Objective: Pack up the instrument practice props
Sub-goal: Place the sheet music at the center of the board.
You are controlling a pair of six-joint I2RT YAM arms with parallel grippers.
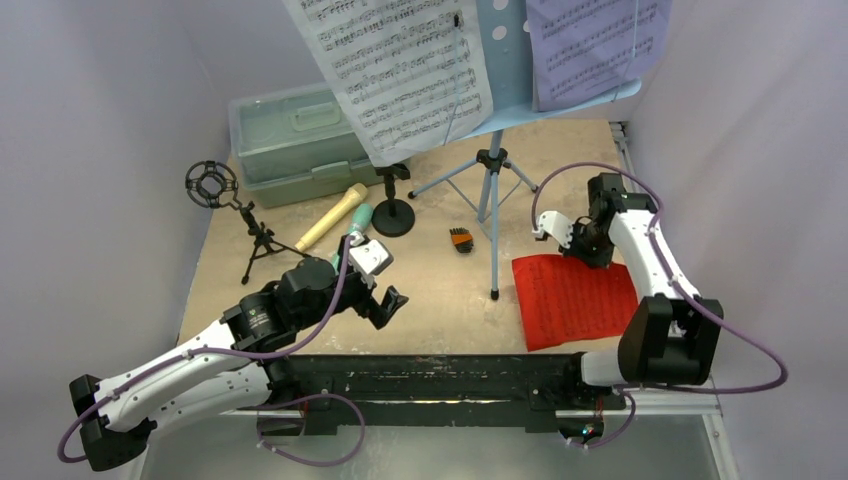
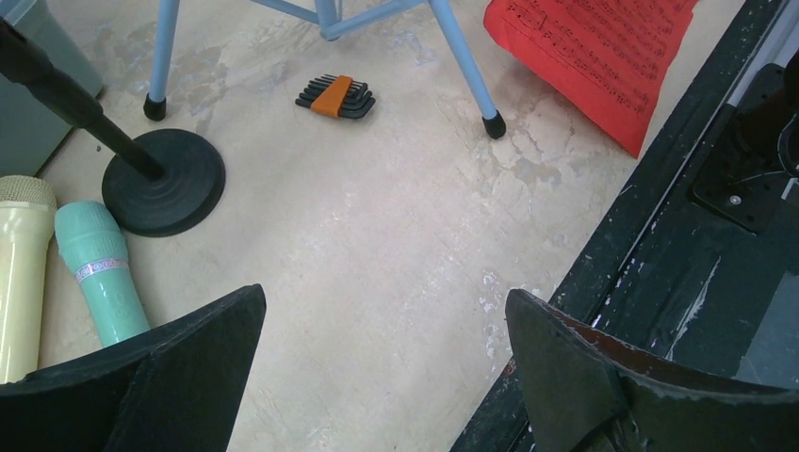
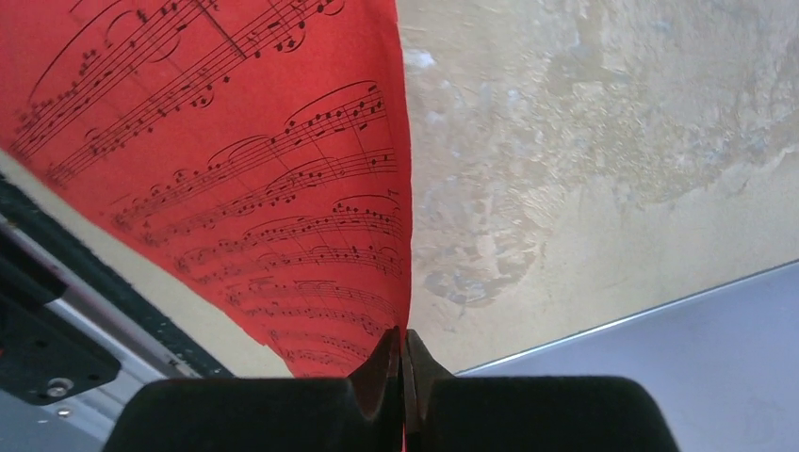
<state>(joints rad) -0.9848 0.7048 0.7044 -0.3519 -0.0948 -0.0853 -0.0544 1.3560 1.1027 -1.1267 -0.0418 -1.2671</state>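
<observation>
I have the left gripper with jaws wide apart near the teal microphone; the right gripper is clamped on the red music sheet.

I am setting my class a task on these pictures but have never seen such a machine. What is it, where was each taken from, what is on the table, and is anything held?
Two robot arms stand bolted to a table. The wide picture looks down from above and behind them; the others come from the left and right wrist cameras. The left gripper is open, empty. The right gripper pinches an edge of the red music sheet. On the table are a tan microphone, teal microphone, round-base holder, ring-top tripod holder, tool set and green case. A blue music rack holds a white sheet and purple sheet.
</observation>
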